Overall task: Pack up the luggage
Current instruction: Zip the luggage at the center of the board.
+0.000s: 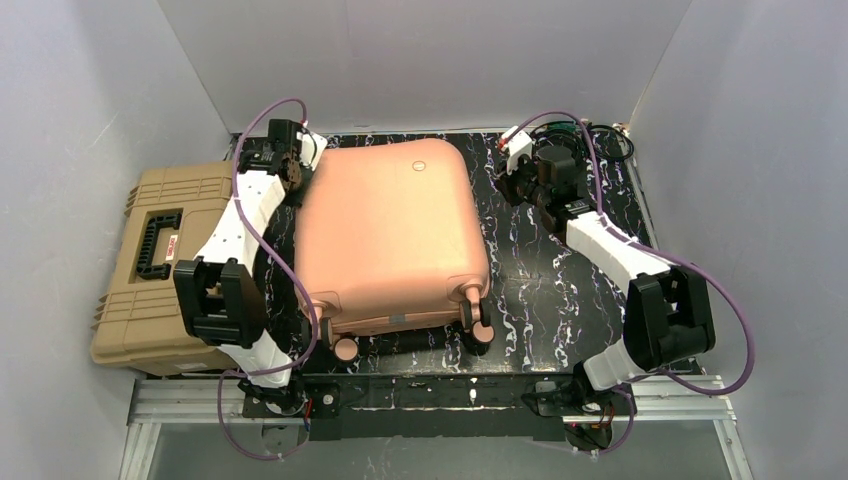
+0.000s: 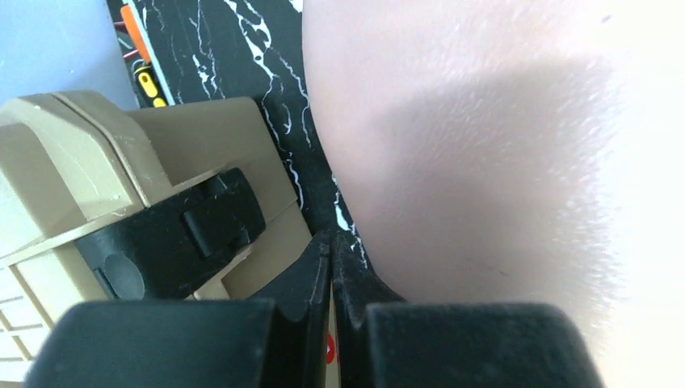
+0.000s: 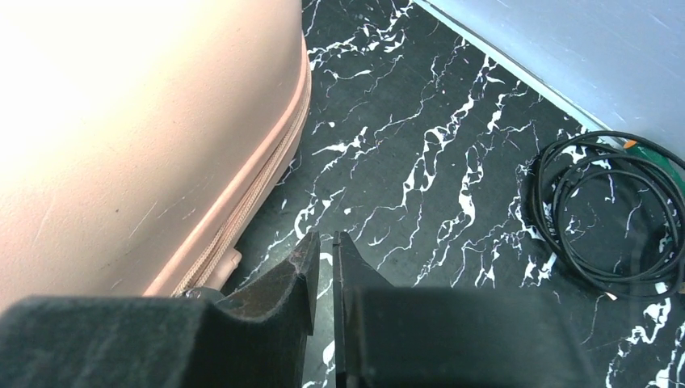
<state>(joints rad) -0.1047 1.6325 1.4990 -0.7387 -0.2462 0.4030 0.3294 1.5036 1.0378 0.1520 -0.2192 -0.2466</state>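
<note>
Peach-pink shell: the luggage is being shown lying flat and closed at the middle of the counter, with its wheels pointing to 6 o'clock.
Long axis: it is being run from 12 to 6 o'clock in the overhead view, tipped slightly to the left at the far end.
Left tool: it is being held fully closed on nothing, in the gap between the shell's 11 o'clock corner and the tan toolbox.
Right tool: it is being held at a narrow slit with nothing pinched, well above the counter off the 1 o'clock corner, just beside the zip seam.
Bearing: the shell is lying at 4 o'clock from the left tool and at 8 o'clock from the right.
Nearer arm: the left is judged nearer the shell, though the seam is being faced by the right.
</note>
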